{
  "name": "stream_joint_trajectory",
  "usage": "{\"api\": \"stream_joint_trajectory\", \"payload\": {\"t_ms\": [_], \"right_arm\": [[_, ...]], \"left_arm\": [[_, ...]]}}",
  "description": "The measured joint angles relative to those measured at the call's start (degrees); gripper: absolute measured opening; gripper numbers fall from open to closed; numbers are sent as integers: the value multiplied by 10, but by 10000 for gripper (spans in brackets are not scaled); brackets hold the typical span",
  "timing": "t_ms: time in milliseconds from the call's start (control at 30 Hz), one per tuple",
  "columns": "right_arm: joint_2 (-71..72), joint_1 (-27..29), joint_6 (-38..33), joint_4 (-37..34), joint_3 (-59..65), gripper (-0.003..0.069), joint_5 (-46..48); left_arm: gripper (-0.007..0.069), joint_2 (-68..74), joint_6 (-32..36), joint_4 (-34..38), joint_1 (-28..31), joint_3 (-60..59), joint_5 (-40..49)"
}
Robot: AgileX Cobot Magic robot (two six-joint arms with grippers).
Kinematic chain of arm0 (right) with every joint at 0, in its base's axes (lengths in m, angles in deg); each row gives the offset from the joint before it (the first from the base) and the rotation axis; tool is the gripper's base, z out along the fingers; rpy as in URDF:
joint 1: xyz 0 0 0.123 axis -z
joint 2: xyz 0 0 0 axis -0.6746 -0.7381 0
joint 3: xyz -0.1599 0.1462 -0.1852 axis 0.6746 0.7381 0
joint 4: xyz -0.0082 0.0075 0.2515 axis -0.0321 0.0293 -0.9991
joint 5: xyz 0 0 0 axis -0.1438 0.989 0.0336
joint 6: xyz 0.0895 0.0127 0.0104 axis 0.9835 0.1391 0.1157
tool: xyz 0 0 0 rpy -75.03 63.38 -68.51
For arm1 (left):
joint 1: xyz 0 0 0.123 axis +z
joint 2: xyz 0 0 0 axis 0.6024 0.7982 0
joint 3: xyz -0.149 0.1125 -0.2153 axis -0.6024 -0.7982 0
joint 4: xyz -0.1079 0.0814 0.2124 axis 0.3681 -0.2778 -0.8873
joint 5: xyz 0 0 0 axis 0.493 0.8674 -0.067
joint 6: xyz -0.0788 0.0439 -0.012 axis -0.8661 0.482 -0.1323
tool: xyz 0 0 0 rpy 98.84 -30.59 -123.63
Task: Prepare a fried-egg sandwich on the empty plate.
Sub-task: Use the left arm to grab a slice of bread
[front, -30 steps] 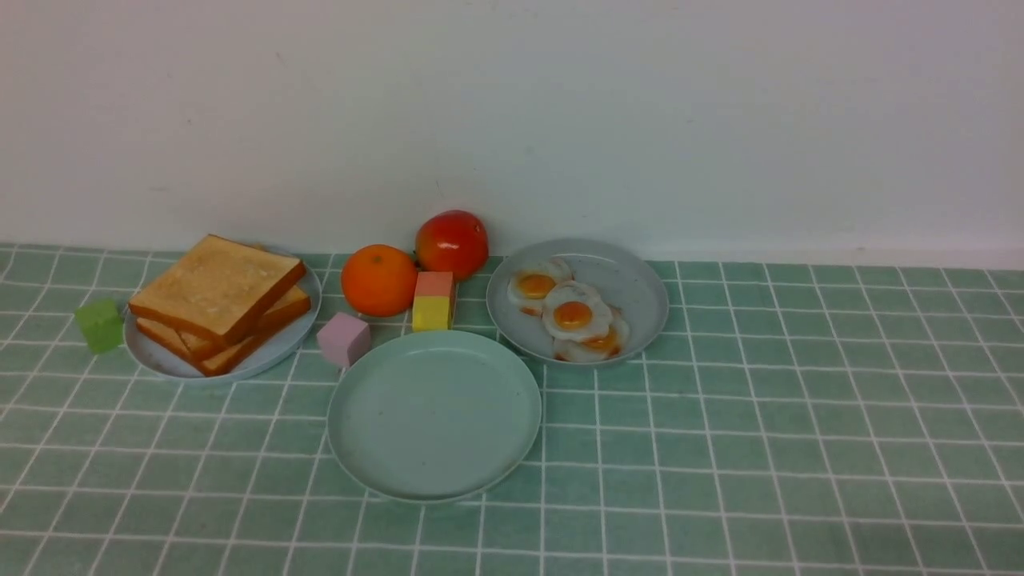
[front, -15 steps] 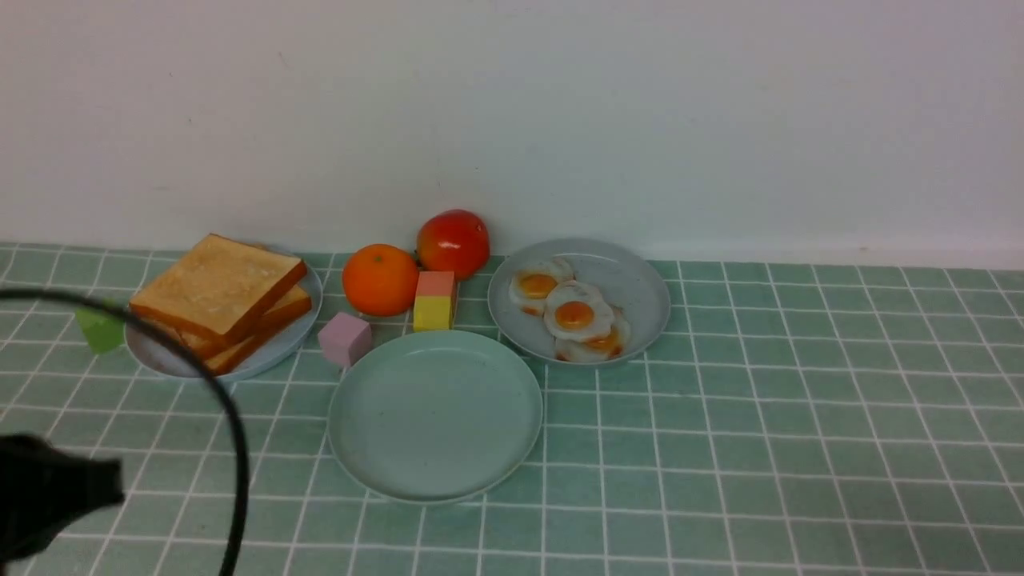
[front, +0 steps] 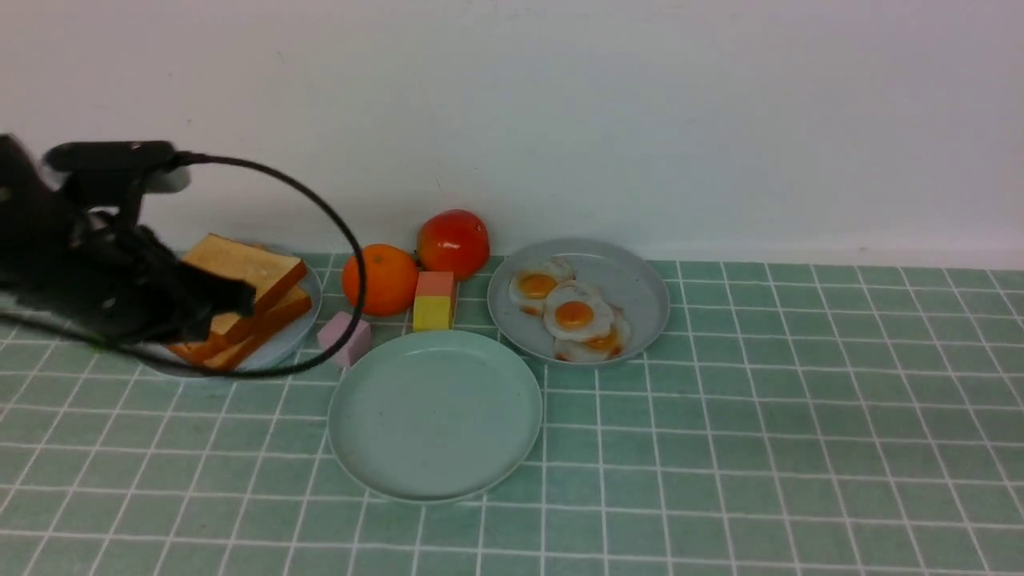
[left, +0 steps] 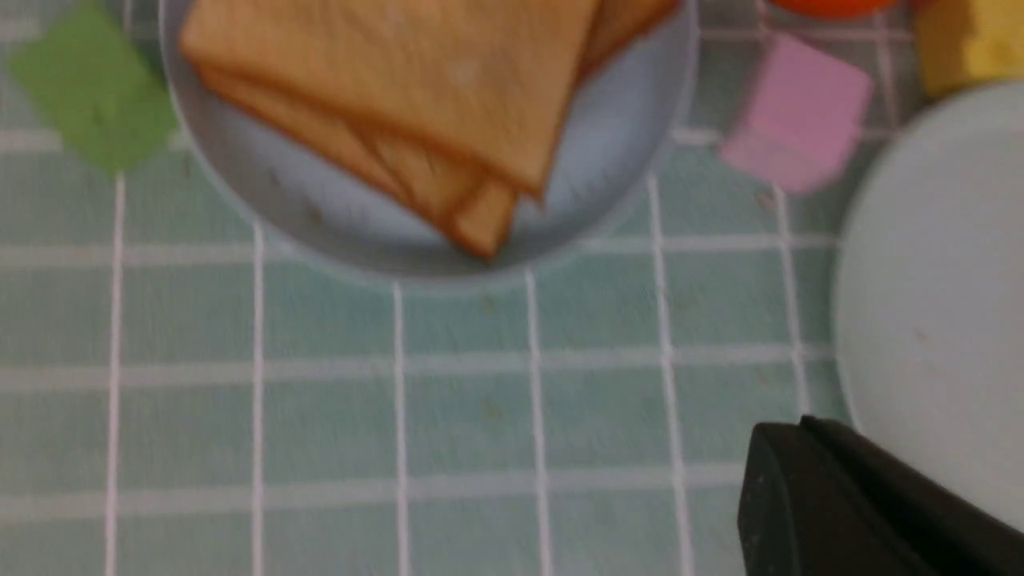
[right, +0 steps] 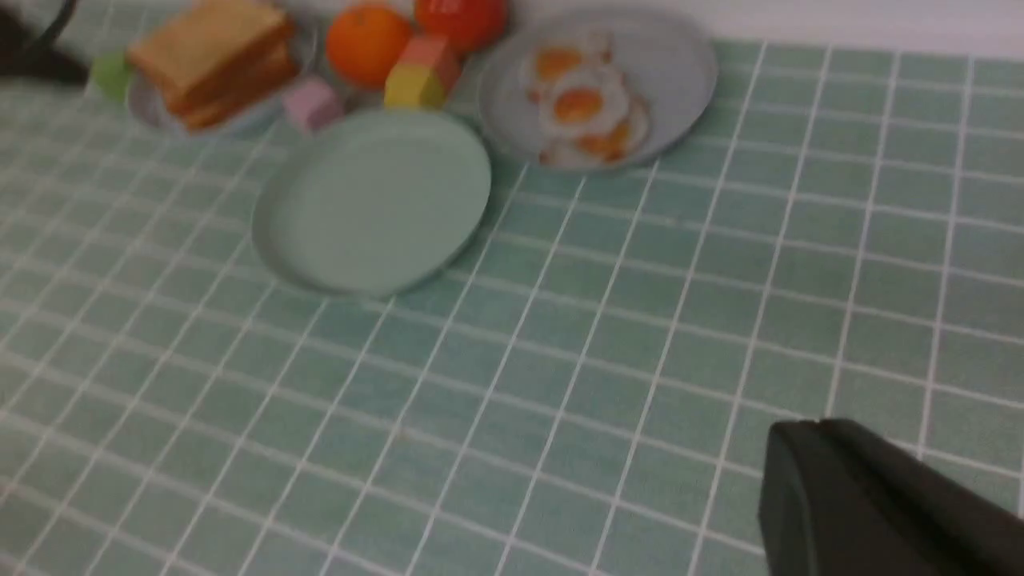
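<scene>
1. The toast slices sit stacked on the light-blue plate, at about 10 o'clock from the empty plate, which is bare.
2. The left arm hangs over the stack's 9 o'clock side. The left jaws are together and hold nothing, and the toast lies just ahead of them, toward 3 o'clock.
3. The top slice is square and lies askew on the ones below, so it has no long axis. I'd say an overhanging edge is the place to pinch, once the jaws part.
4. The fried eggs lie on the grey plate, at 1 o'clock from the empty plate. The right jaws, also together, are well back from everything, so the left is nearer the toast.
</scene>
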Motion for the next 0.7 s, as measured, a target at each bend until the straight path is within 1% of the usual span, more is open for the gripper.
{"api": "stream_joint_trajectory", "payload": {"t_ms": [100, 167, 233, 367, 400, 433, 467, 567, 700], "right_arm": [[-25, -11, -6, -4, -12, -10, 4], [-35, -17, -8, -11, -13, -9, 8], [-36, -18, -10, -13, -13, -9, 10], [-36, -18, -10, -14, -14, -6, 10], [-36, -18, -10, -15, -14, -6, 10], [-36, -18, -10, -17, -14, -5, 10], [-36, -18, -10, -20, -14, -4, 10], [-36, -18, -10, -24, -14, -3, 10], [-36, -18, -10, -30, -14, -3, 10]], "left_arm": [[2, 57, 4, -17, 2, 55, 3], [45, 105, 11, -37, 4, 102, 3], [105, 140, 23, -54, 5, 135, 3], [265, 193, 64, -62, 5, 178, -5], [272, 193, 64, -62, 5, 179, -5], [315, 206, 72, -63, 5, 183, -14], [340, 217, 75, -68, 5, 184, -22], [375, 238, 79, -77, 5, 184, -37], [374, 255, 80, -84, 5, 186, -45]]}}
